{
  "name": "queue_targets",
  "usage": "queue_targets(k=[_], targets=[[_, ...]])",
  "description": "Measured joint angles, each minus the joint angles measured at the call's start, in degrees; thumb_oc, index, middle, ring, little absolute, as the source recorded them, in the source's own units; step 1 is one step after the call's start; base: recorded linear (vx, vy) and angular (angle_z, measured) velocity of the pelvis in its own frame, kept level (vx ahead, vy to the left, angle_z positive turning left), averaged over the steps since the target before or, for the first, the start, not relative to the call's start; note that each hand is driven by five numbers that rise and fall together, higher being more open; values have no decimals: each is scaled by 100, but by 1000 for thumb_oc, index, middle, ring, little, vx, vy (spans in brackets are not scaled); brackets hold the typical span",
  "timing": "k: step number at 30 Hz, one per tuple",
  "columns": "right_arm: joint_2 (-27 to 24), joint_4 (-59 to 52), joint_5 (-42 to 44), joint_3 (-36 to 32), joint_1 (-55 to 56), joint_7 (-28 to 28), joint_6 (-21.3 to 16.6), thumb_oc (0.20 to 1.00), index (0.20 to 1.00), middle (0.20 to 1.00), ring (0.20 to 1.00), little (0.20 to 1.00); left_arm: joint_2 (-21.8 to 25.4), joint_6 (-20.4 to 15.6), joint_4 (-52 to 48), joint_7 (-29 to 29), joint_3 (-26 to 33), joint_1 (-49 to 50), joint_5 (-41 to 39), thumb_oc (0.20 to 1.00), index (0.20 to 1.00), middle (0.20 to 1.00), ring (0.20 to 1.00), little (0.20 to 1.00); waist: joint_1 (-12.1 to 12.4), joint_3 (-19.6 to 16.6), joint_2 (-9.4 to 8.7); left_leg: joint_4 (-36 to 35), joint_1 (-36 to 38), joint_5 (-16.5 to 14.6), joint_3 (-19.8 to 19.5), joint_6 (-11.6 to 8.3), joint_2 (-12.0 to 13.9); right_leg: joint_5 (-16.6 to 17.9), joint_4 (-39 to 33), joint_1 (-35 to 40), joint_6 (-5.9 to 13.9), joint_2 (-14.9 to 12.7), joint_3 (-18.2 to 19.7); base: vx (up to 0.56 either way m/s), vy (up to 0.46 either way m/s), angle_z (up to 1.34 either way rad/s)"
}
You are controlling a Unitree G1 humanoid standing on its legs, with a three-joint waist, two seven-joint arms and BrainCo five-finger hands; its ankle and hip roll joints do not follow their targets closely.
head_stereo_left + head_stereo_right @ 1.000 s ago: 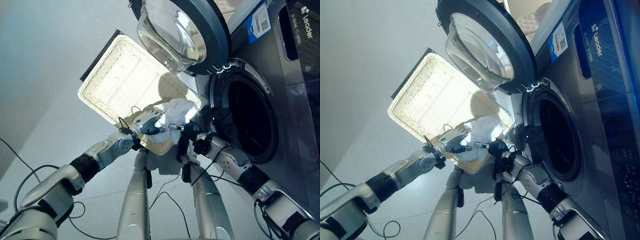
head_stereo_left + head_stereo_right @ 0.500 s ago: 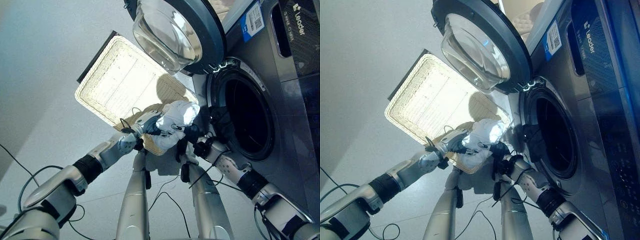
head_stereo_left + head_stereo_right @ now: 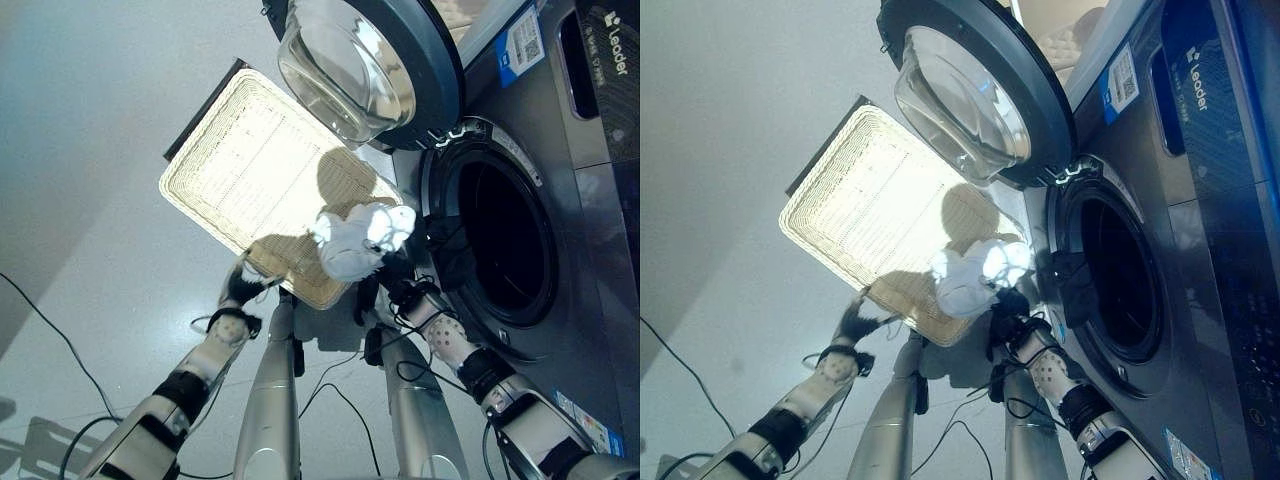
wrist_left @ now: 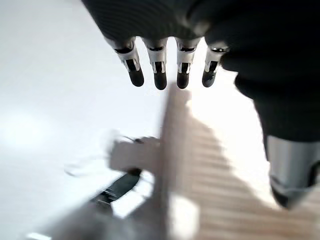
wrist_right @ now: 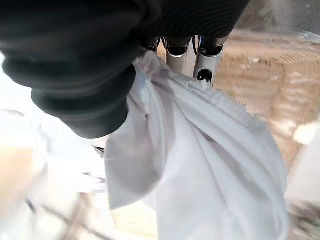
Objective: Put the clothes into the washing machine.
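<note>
Over wicker basket [image 3: 250, 170] on grey floor [image 3: 90, 120] | right hand [image 3: 395, 272] grips white cloth [image 3: 355, 240] | left hand [image 3: 243, 283] slack

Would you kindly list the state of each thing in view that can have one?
Washer door: swung open.
Drum: open, dark inside.
Basket: on the floor, nothing visible inside.
White cloth: bunched, lifted above the basket.
Right hand: shut on the cloth.
Left hand: open, holding nothing.

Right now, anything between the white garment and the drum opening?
Nothing visible. The right hand holds the white garment lifted above the wicker basket, just beside the drum opening. The door is swung open, off the path.
</note>
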Motion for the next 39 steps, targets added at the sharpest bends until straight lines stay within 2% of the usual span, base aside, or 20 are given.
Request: queue_targets(k=[4,7,10,11,13,14,16,17,18,19,20,21,22,28,29,31,33,34,35,39], targets=[[-89,455,381,-537,-230,-139,-9,200,200,200,200,200,17,-211,73,-53,-4,-41,5,1000,1000,1000,1000,1000,10,-1,26,-9,-82,7,47,4,-16,1,48,-118,0,-26,23,7,-1,-2],[-191,688,1117,-1041,-343,-268,8,200,200,200,200,200,38,-326,173,-149,-3,-121,6,1000,1000,1000,1000,1000,10,-4,42,-9,-85,39,81,47,-33,8,57,-166,-3,-23,106,21,-10,-9],[-586,709,2195,-1837,-365,-523,-80,200,200,200,200,200,148,-513,119,-249,-5,-133,6,1000,1000,1000,1000,1000,9,-3,67,-12,-78,27,86,33,-28,13,35,-171,-4,-5,143,16,-48,-6],[-586,709,2195,-1837,-365,-523,-80,200,200,200,200,200,148,-513,119,-249,-5,-133,6,1000,1000,1000,1000,1000,9,-3,67,-12,-78,27,86,33,-28,13,35,-171,-4,-5,143,12,-28,-3],[-1126,760,2885,-2443,-395,-909,-344,200,200,200,200,200,342,-611,-82,-252,-30,-54,6,1000,1000,1000,1000,1000,21,-1,70,-12,-80,23,86,28,-19,52,-19,-167,-18,10,149,32,-29,-6],[-1072,792,3357,-2641,-509,-1059,-691,200,200,200,200,200,443,-619,-197,-254,-44,-27,6,1000,1000,1000,1000,1000,44,9,107,-12,-76,13,85,15,-14,75,-64,-152,-3,22,164,25,-27,-5],[-1091,721,3775,-3063,-576,-1361,-1143,200,200,200,200,200,484,-689,-334,-241,-58,2,4,1000,1000,1000,1000,1000,84,14,223,-19,-69,12,81,16,-25,127,-126,-121,5,31,170,24,-8,-5],[-1034,465,3986,-3289,-578,-1729,-2090,504,504,504,504,504,570,-709,-549,-223,-135,66,-37,1000,1000,1000,1000,1000,182,23,294,-60,-43,12,85,16,-39,183,-178,-127,12,58,250,-1,13,-15],[-1011,223,3990,-3373,-551,-2121,-2840,1000,1000,1000,1000,1000,645,-700,-742,-202,-206,148,-149,1000,1000,1000,1000,1000,219,30,359,-98,-27,12,86,16,-53,220,-221,-137,25,72,320,-2,19,-20],[-801,-330,3814,-3501,-495,-2740,-3721,1000,1000,1000,1000,1000,780,-667,-986,-171,-293,293,-232,1000,1000,1000,1000,1000,210,36,416,-118,-46,13,85,18,-95,236,-172,-202,40,42,395,-11,9,-18],[-593,-623,3611,-3526,-493,-3083,-4182,1000,1000,1000,1000,1000,814,-643,-1036,-170,-278,360,-229,1000,1000,1000,1000,1000,175,37,417,-123,-52,13,82,19,-115,242,-161,-235,49,6,398,0,3,-15],[-503,-717,3496,-3503,-494,-3386,-4491,1000,1000,1000,1000,1000,783,-588,-979,-170,-273,357,-232,1000,1000,1000,1000,1000,118,37,416,-124,-40,12,80,20,-139,250,-162,-229,60,-18,406,-16,-3,-9],[-500,-630,3489,-3453,-563,-3648,-4554,1000,1000,1000,1000,1000,721,-565,-893,-175,-278,302,-230,1000,1000,1000,1000,1000,53,37,416,-124,-5,12,75,20,-164,262,-203,-176,78,-46,408,0,0,0],[-506,-455,4177,-3436,-699,-3391,-4285,1000,1000,1000,1000,1000,561,-629,-567,-187,-296,96,-234,1000,1000,1000,1000,1000,-88,37,415,-125,41,0,60,40,-190,331,-406,4,137,-78,346,-15,-28,5],[-368,-683,4196,-3410,-621,-3124,-3897,1000,1000,1000,1000,1000,509,-610,-464,-193,-314,117,-233,1000,1000,1000,1000,1000,-193,35,411,-125,69,-17,55,104,-186,357,-425,47,146,-79,303,0,0,0],[-380,-674,4198,-3278,-607,-2807,-3644,1000,1000,1000,1000,1000,421,-605,-433,-183,-299,111,-232,1000,1000,1000,1000,1000,-190,33,407,-124,90,-38,56,153,-190,366,-422,52,155,-83,296,5,-9,-6],[-384,-554,4195,-3023,-605,-2202,-3212,1000,1000,1000,1000,1000,290,-600,-370,-170,-304,140,-231,1000,1000,1000,1000,1000,-249,33,407,-102,100,-31,63,213,-194,359,-407,62,199,-86,303,-3,0,-3],[-384,-554,4195,-3023,-605,-2202,-3212,1000,1000,1000,1000,1000,290,-600,-370,-170,-304,140,-231,1000,1000,1000,1000,1000,-249,33,407,-102,100,-31,63,213,-194,359,-407,62,199,-86,303,0,0,0],[-362,-429,4193,-2715,-539,-1576,-2808,1000,1000,1000,1000,1000,133,-593,-343,-166,-300,142,-231,1000,1000,1000,1000,1000,-314,31,408,-94,99,-58,63,195,-195,356,-419,51,202,-90,308,0,0,0],[33,-465,4191,-2553,-71,-623,-2412,1000,1000,1000,1000,1000,-186,-665,-199,-111,-226,184,-231,1000,1000,1000,1000,1000,-325,27,412,-89,70,-61,76,196,-193,360,-399,1,203,-89,332,-15,9,-3]])
